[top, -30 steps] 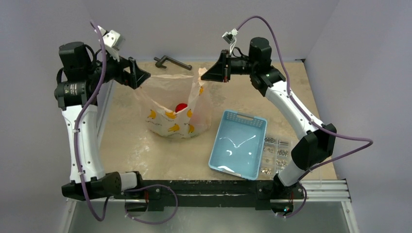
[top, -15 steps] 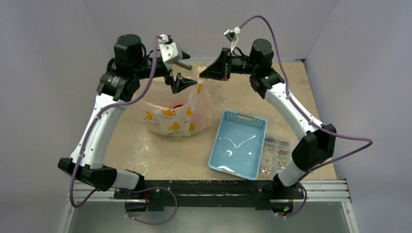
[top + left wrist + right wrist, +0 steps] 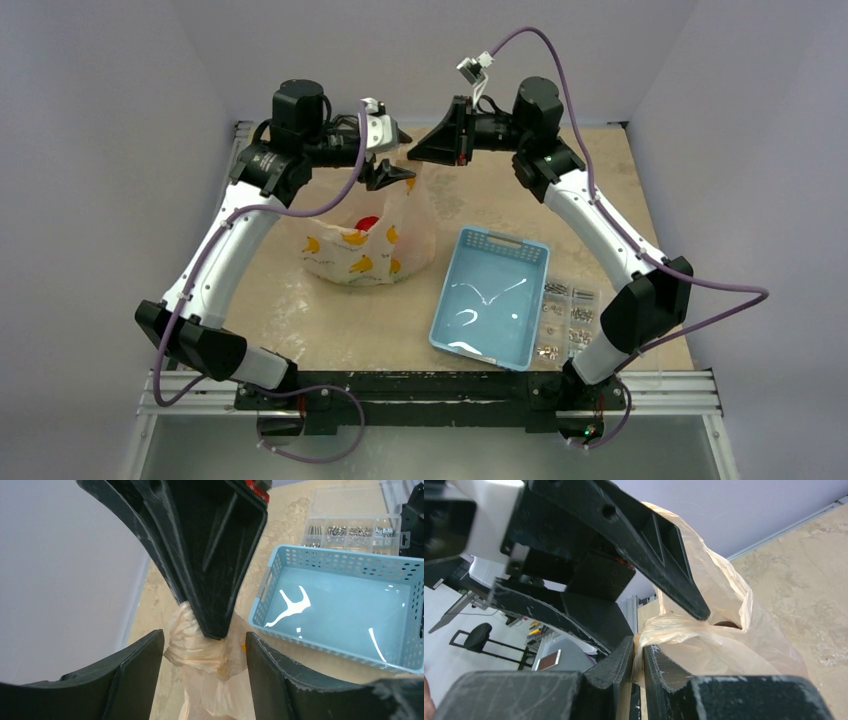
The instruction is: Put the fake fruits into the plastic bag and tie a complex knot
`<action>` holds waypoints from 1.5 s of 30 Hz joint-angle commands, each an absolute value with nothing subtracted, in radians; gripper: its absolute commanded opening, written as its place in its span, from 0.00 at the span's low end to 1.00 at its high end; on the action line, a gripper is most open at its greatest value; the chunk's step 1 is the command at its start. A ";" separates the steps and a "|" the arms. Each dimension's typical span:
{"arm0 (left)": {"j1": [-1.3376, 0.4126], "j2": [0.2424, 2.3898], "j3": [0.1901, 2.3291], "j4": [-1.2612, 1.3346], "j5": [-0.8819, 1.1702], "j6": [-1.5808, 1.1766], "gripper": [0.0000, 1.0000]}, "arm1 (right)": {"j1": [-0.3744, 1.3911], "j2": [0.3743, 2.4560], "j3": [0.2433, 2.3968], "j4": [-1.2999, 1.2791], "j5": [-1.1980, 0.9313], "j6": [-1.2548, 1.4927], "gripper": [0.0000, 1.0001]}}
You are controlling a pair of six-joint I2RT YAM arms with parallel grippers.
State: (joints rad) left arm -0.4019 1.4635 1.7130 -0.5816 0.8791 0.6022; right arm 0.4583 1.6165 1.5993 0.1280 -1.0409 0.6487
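From above, the bag is seen on the table beside the basket, a red fruit inside, its bunched top pulled up high. Only in the wrist views is each grip shown: the right claw is nipped almost shut on the plastic; the left claw is open, one finger each side of the bunch.

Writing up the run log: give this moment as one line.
plastic bag: neck bunched, red fruit inside | left gripper: open, straddling neck | right gripper: pinching neck
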 commanded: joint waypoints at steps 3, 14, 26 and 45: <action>-0.403 1.426 1.674 -0.640 0.943 0.767 0.62 | 0.466 1.586 1.658 0.194 -1.062 0.696 0.08; -0.381 1.407 1.665 -0.588 0.965 0.643 0.03 | 0.431 1.557 1.666 0.068 -1.110 0.590 0.44; -0.331 1.411 1.638 -0.426 1.003 0.274 0.00 | 0.447 1.391 1.373 0.182 -0.820 0.055 0.99; -0.280 1.429 1.693 -0.466 1.019 0.223 0.05 | 0.597 1.568 1.262 0.341 -0.801 -0.121 0.00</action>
